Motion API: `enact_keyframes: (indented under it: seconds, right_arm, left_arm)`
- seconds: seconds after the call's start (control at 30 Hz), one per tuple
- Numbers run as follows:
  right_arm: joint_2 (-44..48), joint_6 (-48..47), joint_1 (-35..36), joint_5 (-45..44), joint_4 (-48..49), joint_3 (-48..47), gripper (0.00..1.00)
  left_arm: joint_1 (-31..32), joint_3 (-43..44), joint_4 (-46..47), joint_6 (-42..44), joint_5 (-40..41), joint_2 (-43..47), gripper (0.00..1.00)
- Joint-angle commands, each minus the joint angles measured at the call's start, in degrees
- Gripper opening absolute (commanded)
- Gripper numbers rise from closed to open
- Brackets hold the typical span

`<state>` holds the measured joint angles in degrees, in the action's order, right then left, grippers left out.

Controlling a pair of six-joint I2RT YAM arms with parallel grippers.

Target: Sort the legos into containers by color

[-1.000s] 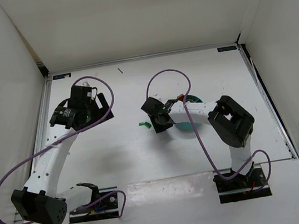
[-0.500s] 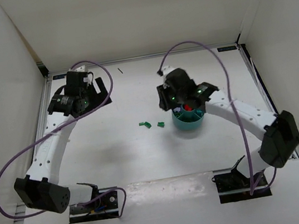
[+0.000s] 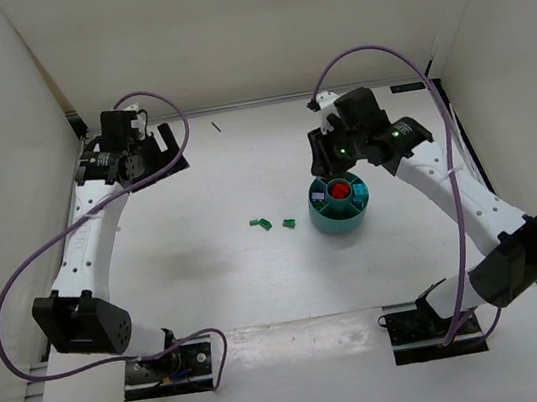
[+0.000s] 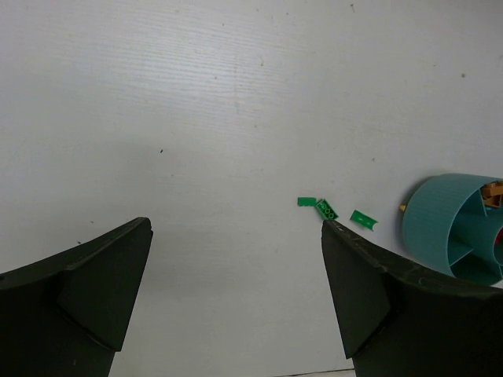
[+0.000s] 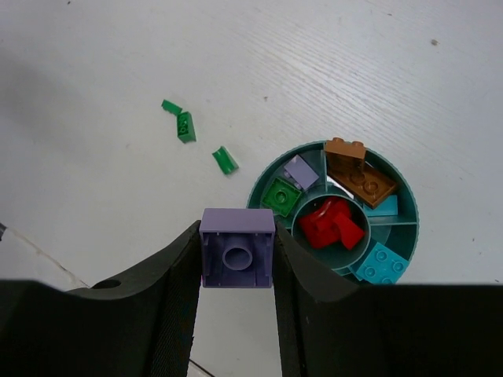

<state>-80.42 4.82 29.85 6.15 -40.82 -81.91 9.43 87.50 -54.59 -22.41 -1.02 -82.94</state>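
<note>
The teal bowl [image 3: 336, 222] stands right of the table's middle. Its wedges hold a brown lego [image 5: 357, 173], a purple one [image 5: 301, 171], a green one [image 5: 280, 196] and blue ones [image 5: 381, 263]; red legos [image 5: 332, 224] fill the centre cup. Three small green legos [image 3: 265, 226] lie on the table left of the bowl [image 5: 413, 216]. My right gripper [image 5: 236, 236] is shut on a purple lego [image 5: 237, 255], in the air just beyond the bowl's far-left side [image 3: 323, 157]. My left gripper [image 4: 236, 226] is open with nothing in it, far back left [image 3: 165, 154].
White walls close the table at the back and on both sides. A short dark mark [image 3: 216, 126] lies near the back edge. Purple cables loop over both arms. The arm bases sit on the near edge, on a raised white ledge [image 3: 302, 358].
The right arm rose from the table left of the bowl to above its far-left side, carrying the purple lego. The left arm drew back toward the far left corner, still open.
</note>
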Motion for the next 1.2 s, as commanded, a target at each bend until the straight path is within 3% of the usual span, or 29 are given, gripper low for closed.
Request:
enact_keyframes:
  seconds: [0.0,0.53,0.93,1.17]
  right_arm:
    - [-2.4,-3.2,0.6,1.9,-4.0,-2.5,0.26]
    - [-11.1,-1.2,2.8,-5.7,-2.1,-2.0,0.33]
    - [-13.1,-1.9,1.7,-5.9,-2.3,-1.2,0.37]
    - [-12.7,-1.7,2.2,-10.5,-1.3,0.4,0.50]
  left_arm:
    - [-0.3,3.0,1.4,2.8,-2.5,0.1,1.00]
    - [-2.5,7.6,5.5,6.4,-8.6,-7.8,1.00]
    - [-2.8,8.9,4.4,5.0,-10.7,-9.6,1.00]
    - [-2.8,8.8,3.5,4.4,-11.0,-10.5,1.00]
